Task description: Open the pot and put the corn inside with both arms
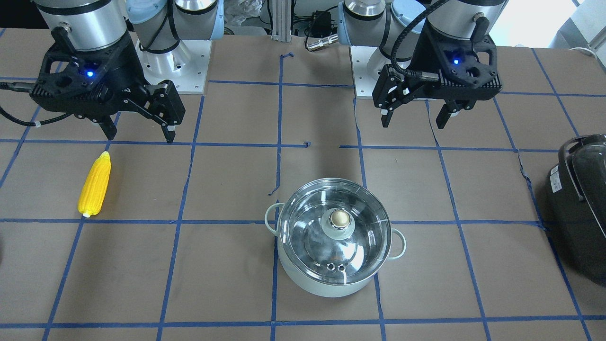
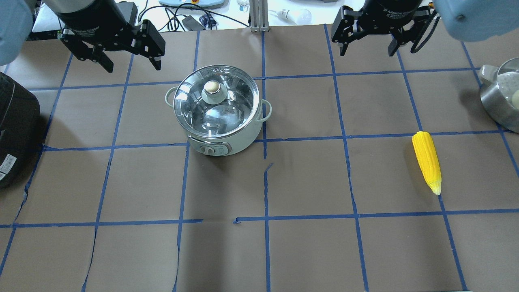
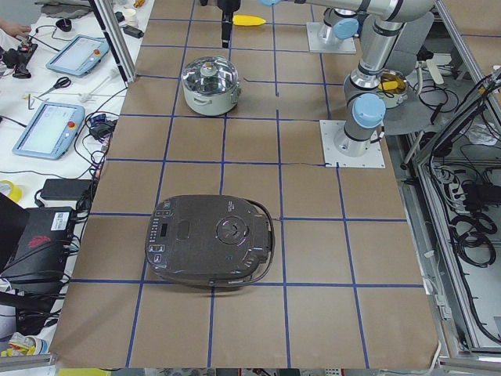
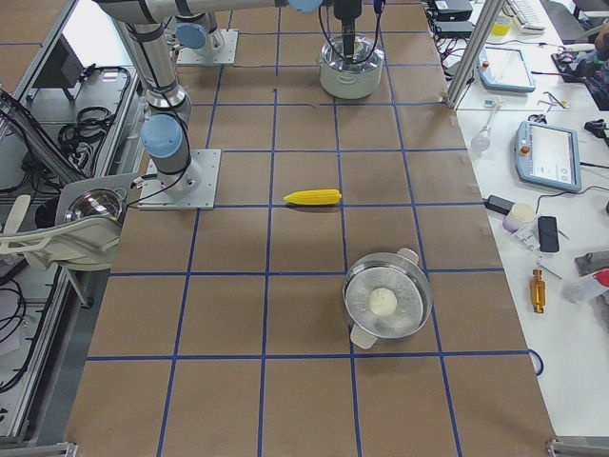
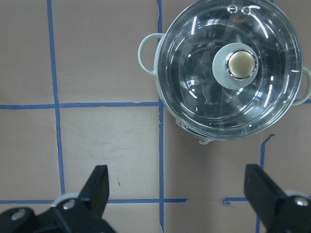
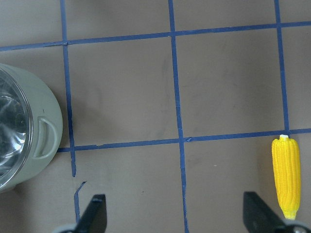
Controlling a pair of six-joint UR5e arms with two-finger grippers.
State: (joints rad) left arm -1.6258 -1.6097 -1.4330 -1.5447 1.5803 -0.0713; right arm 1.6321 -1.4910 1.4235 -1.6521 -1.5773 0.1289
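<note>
The pale mint-green pot (image 1: pixel 331 279) (image 2: pixel 221 140) stands mid-table with its glass lid (image 1: pixel 307 227) on and the gold knob (image 2: pixel 211 86) on top. It also shows in the left wrist view (image 5: pixel 228 68) and at the left edge of the right wrist view (image 6: pixel 29 131). The yellow corn (image 1: pixel 94 184) (image 2: pixel 426 160) (image 6: pixel 286 177) lies flat on the robot's right side. My left gripper (image 1: pixel 413 124) (image 2: pixel 131 65) (image 5: pixel 177 194) hangs open and empty above the table behind the pot. My right gripper (image 1: pixel 140 136) (image 2: pixel 367 52) (image 6: pixel 175 213) is open and empty, raised near the corn.
A large black appliance (image 1: pixel 580 208) (image 2: pixel 16 125) (image 3: pixel 211 239) sits at the table's end on my left. A steel pot (image 2: pixel 500 95) (image 4: pixel 385 300) holding something pale stands past the corn on my right. Blue tape lines grid the brown table cover.
</note>
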